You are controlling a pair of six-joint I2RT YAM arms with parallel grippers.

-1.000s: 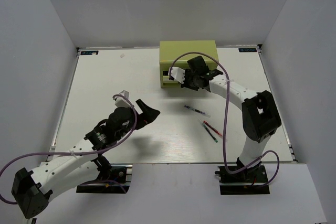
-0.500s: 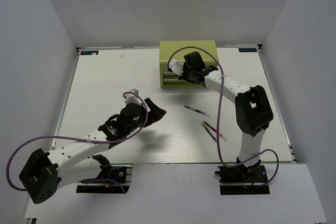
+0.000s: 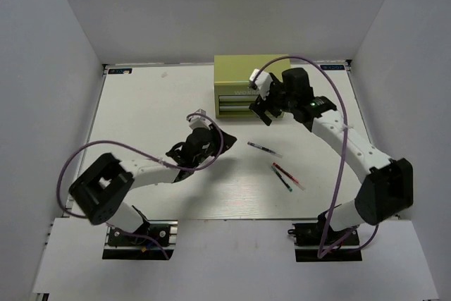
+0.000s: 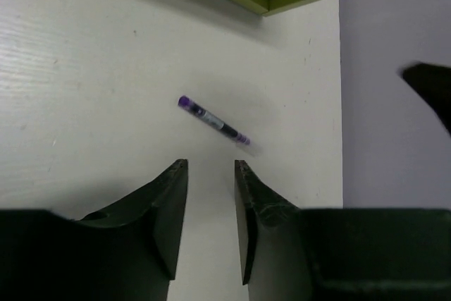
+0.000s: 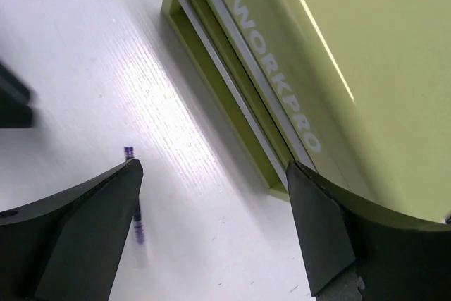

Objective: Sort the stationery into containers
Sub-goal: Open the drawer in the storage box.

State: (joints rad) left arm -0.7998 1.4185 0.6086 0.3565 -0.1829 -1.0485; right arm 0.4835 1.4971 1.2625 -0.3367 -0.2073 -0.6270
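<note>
The left gripper (image 3: 218,140) hangs over the white table (image 3: 141,118), left of centre. Its dark fingers (image 4: 169,209) are drawn close together, with a narrow gap between them and nothing in it. The left wrist view shows a thin clear pen with a purple end cap (image 4: 211,121) lying flat and slanted on the table. It is ahead of the fingertips, apart from them and roughly in line with the gap.

From above, that pen lies just to the right of the left gripper. Further right and nearer the arm bases, a thin red pen (image 3: 289,173) and a thin dark pen (image 3: 280,177) lie close side by side. Only the top view shows these two.

The olive-green metal tool chest (image 3: 252,75) stands at the table's far edge, right of centre. The right gripper (image 3: 264,112) hovers just in front of its drawer side, jaws spread wide and holding nothing. The right wrist view shows the chest's "WORKPRO" lettering and pale drawer strips. It also shows the clear pen, blurred, on the table beside one finger's edge.
</note>
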